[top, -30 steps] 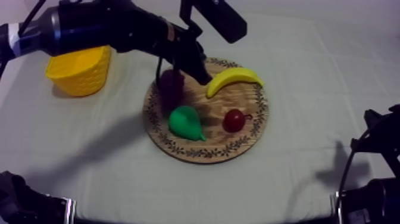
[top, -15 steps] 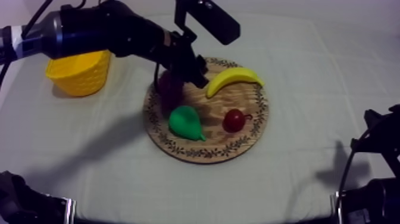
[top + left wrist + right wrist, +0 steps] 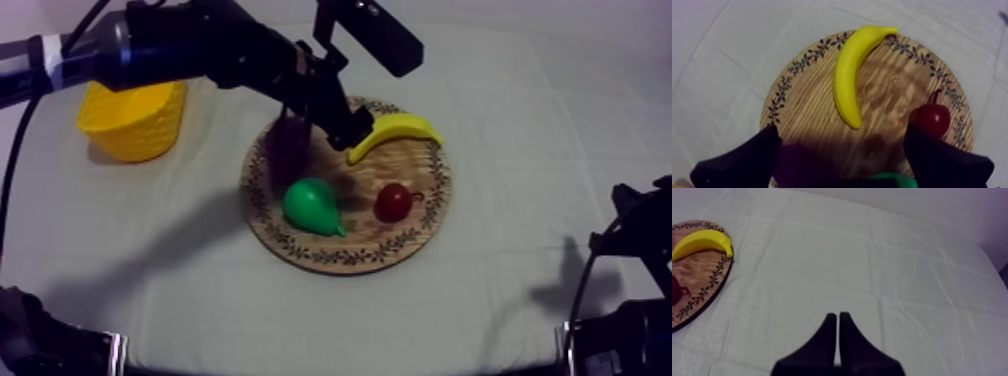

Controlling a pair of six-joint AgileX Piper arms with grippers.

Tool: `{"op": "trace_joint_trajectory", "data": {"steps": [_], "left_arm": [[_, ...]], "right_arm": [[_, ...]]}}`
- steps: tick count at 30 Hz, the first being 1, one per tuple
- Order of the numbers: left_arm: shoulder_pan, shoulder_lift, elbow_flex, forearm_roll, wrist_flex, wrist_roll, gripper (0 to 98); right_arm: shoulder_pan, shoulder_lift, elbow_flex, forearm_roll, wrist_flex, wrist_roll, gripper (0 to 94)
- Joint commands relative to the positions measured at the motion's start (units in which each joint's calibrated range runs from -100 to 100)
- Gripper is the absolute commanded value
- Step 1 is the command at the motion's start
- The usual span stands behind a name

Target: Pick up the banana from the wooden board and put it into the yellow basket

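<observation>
The banana [image 3: 393, 133] lies along the far rim of the board [image 3: 350, 258], upper middle of the top view. The left gripper [image 3: 842, 136] hovers just short of its near end, fingers spread wide and holding nothing. It is probably light, stiff, smooth plastic — so grip across the thick middle. The basket [image 3: 135, 120] sits upper left.

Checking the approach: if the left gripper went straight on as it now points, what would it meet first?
Probably the banana, its near end, lying on the wooden board; depth is unclear.
</observation>
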Motion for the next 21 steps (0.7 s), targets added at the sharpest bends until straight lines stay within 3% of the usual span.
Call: {"op": "trace_joint_trajectory", "data": {"steps": [1, 11, 21], "left_arm": [[0.12, 1.95, -2.88, 0.18, 1.50, -0.09, 91.4], [0.08, 16.07, -23.39, 1.80, 16.25, -1.59, 88.7], [-0.49, 29.65, -43.08, 1.83, 31.26, -2.53, 86.8]], "right_arm": [[0.00, -0.02, -0.03, 0.01, 0.02, 0.00, 0.3], [0.00, -0.02, -0.03, 0.01, 0.02, 0.00, 0.3], [0.00, -0.02, -0.03, 0.01, 0.02, 0.00, 0.3]]}}
